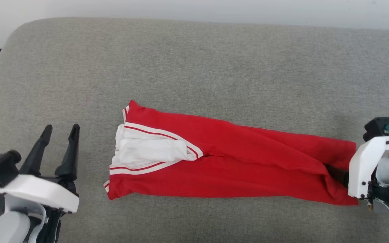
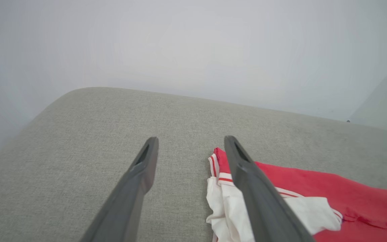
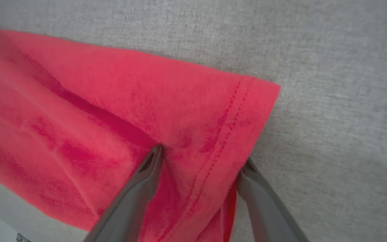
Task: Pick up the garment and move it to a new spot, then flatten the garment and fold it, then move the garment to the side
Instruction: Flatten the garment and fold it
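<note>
Garment (image 1: 235, 158) lies folded lengthwise into a long red strip mid-way across the grey cushion (image 1: 194, 60), running 9 to 3 o'clock in the head view, with the white sleeves (image 1: 150, 150) bunched on top at the 9 o'clock end. Right gripper (image 3: 202, 156) is at the 3 o'clock hem end, fingers spread wide with the stitched hem lying between them. Left gripper (image 1: 61, 128) is at 8 o'clock, fingers apart and holding nothing, near the sleeve end but not touching it.
</note>
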You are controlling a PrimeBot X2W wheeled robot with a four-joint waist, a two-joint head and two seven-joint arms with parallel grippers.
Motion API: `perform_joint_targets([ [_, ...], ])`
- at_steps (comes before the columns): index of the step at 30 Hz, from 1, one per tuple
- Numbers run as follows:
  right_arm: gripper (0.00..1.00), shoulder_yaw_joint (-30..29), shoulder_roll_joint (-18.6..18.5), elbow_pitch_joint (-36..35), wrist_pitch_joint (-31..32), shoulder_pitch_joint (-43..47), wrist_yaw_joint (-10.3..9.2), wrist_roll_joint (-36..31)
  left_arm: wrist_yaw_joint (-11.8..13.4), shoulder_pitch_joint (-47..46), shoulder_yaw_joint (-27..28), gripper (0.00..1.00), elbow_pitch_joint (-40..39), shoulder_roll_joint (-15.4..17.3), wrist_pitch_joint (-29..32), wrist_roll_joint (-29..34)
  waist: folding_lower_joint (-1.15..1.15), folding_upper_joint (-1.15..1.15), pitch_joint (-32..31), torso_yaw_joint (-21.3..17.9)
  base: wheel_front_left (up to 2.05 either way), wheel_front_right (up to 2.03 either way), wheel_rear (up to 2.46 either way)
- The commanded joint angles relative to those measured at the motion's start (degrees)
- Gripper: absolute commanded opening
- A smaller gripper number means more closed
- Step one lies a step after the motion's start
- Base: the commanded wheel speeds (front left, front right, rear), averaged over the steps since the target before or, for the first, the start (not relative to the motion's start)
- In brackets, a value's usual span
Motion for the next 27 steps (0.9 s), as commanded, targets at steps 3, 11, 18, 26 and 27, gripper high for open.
perform_joint_targets([
  [3, 0.0, 3.5, 1.1, 2.6, 2.5, -0.3, 0.08, 1.6, -2.5, 3.9, 5.6, 1.0, 0.5, -4.2, -0.3, 4.1, 0.0, 0.0, -0.2, 0.7, 0.0, 0.0, 0.0],
  [11, 0.0, 2.5, 0.3, 2.7, 3.6, -3.1, 0.02, 5.2, -7.8, 9.1, 15.1, 1.0, 1.3, -11.8, -0.3, 10.8, 0.0, 0.0, -0.9, 1.2, 0.0, 0.0, 0.0],
  [18, 0.0, 0.7, -1.6, 0.7, 4.5, -3.1, 0.01, 6.9, -12.3, 12.7, 22.4, 1.0, 1.5, -18.7, -0.3, 15.9, 0.0, 0.0, -1.6, 1.0, 0.0, 0.0, 0.0],
  [26, 0.0, -4.0, -5.7, 0.6, 4.8, -2.5, 0.01, 5.0, -15.8, 14.8, 27.5, 1.0, 0.8, -24.4, -0.3, 20.6, 0.0, 0.0, -2.3, 0.2, 0.0, 0.0, 0.0],
  [27, 0.0, -4.7, -6.1, 0.7, 4.8, -2.5, 0.01, 4.6, -16.1, 14.9, 28.1, 1.0, 0.6, -25.0, -0.3, 21.0, 0.0, 0.0, -2.4, 0.0, 0.0, 0.0, 0.0],
])
